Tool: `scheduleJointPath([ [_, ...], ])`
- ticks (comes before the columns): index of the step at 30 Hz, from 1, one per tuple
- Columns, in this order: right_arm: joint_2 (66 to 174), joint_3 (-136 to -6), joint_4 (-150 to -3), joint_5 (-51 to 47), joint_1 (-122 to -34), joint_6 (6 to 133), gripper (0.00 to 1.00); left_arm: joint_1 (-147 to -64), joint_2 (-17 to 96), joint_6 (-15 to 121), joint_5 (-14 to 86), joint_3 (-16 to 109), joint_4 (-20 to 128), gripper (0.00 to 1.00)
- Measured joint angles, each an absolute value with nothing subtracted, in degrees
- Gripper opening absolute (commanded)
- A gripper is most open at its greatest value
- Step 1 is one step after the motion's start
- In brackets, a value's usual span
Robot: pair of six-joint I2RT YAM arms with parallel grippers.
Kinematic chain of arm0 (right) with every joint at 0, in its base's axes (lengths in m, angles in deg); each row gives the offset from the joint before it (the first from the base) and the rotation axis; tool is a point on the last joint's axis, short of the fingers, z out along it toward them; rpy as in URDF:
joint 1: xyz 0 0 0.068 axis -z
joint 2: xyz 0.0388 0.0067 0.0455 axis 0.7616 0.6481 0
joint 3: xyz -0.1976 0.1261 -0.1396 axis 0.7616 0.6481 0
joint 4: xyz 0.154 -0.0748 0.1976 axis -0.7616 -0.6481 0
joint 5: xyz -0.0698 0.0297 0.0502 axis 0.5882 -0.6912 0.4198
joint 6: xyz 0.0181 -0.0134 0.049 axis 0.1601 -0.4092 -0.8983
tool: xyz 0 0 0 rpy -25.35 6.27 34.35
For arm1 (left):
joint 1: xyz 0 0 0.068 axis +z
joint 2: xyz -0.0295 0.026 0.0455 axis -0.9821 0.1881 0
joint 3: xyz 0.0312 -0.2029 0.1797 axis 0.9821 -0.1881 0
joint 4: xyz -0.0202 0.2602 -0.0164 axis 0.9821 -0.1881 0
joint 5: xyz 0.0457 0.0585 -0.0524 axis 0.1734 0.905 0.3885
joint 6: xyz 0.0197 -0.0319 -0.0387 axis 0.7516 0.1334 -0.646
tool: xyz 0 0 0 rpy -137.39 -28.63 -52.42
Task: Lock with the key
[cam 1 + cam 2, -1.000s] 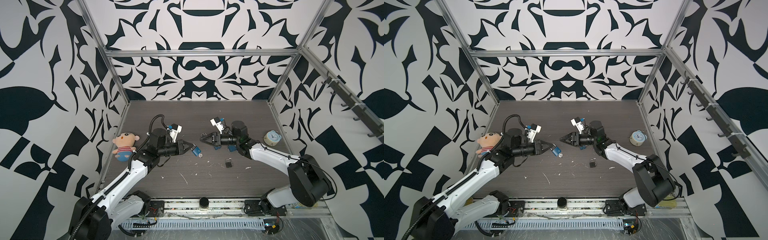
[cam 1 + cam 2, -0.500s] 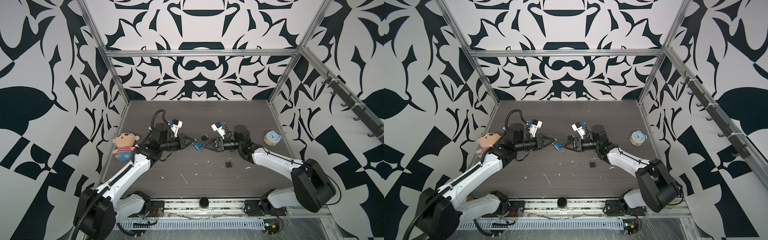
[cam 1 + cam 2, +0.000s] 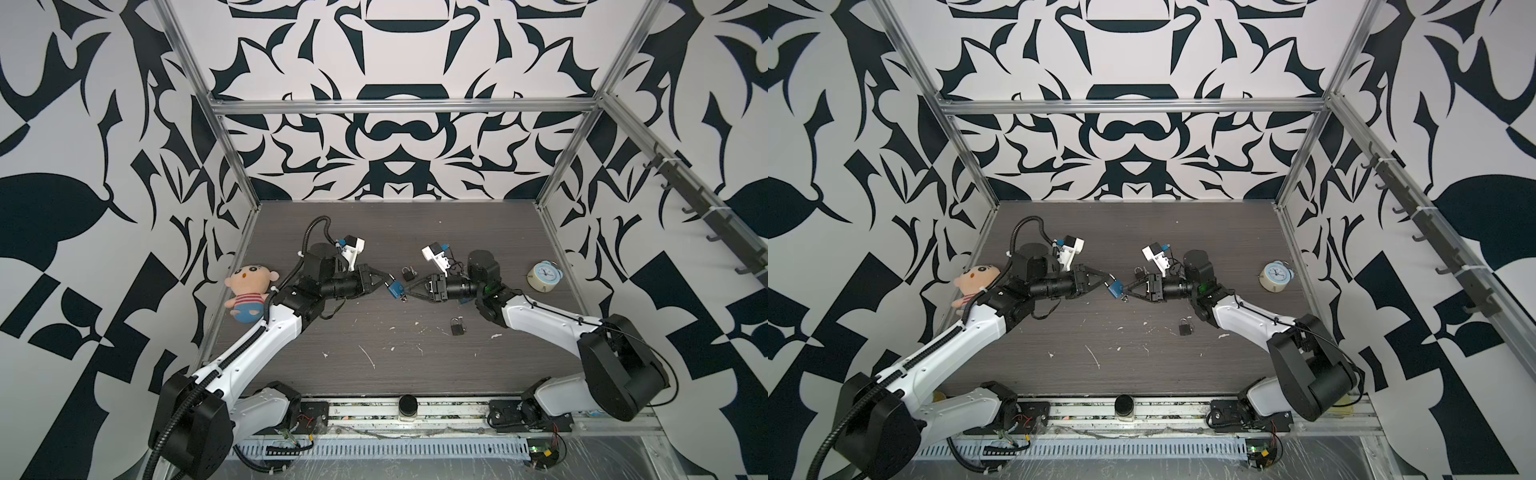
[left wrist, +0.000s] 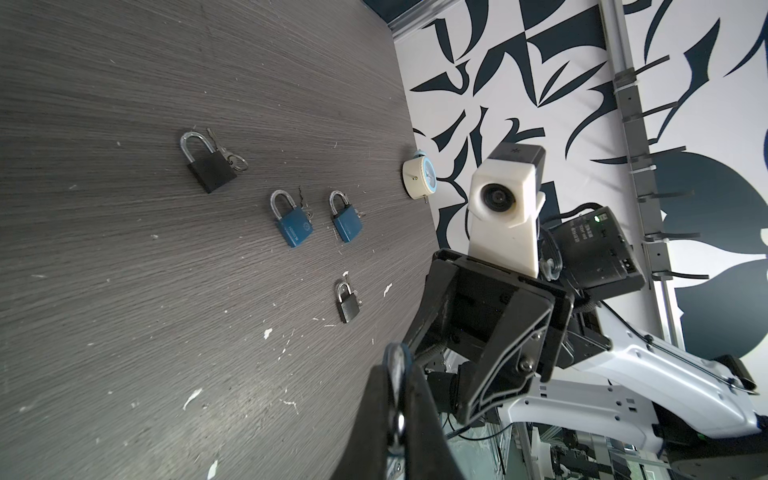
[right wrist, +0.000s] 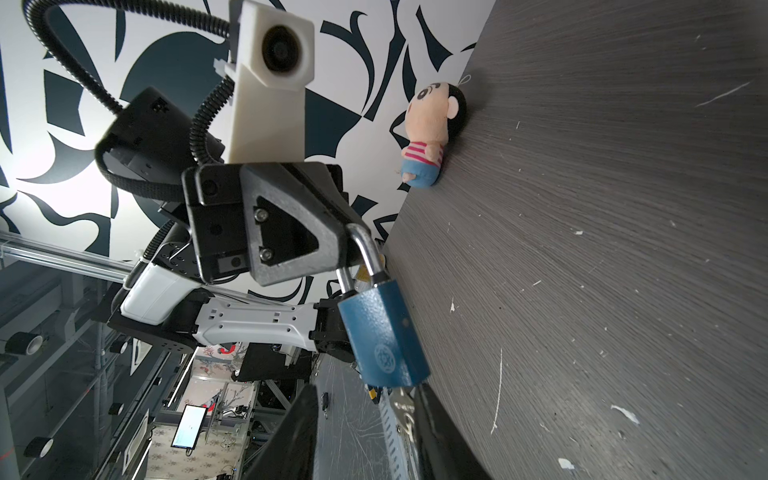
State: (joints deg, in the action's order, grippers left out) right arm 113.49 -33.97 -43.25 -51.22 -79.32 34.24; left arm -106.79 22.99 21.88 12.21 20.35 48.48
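The left hand (image 3: 388, 277), clamped on the shackle (image 5: 365, 249), holds the blue padlock (image 3: 396, 289) above the middle of the desk (image 3: 415, 365); the right hand (image 3: 407, 292), jaws apart, flanks the key (image 5: 402, 409) at the padlock's base, apparently touching one jaw.

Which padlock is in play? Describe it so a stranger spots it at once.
Start at the dark table, near its middle. There the left gripper pinches a blue padlock by its shackle. The other padlocks lie flat on the table; this one alone hangs in the air.
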Motion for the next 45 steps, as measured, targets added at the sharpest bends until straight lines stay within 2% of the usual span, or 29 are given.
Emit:
scheduleJointPath([
  [9,112.6,-36.1,-54.8,-48.9,-79.4,41.3,0.4,-106.8,23.0,21.9,12.2,20.5,48.5,0.0],
  [19,112.6,-36.5,-51.5,-51.3,-80.5,39.1,0.39,-106.8,23.0,21.2,12.2,20.5,49.9,0.0],
  [30,113.3,-36.5,-49.4,-51.4,-80.8,37.1,0.19,-106.8,22.5,20.8,12.7,20.5,50.7,0.0],
  [35,113.6,-36.3,-47.5,-51.6,-80.8,35.3,0.0,-106.1,21.8,20.6,13.1,20.4,50.9,0.0],
  [45,113.9,-34.5,-40.7,-51.5,-81.0,31.8,0.0,-101.9,18.9,19.3,11.3,19.9,51.2,0.0],
])
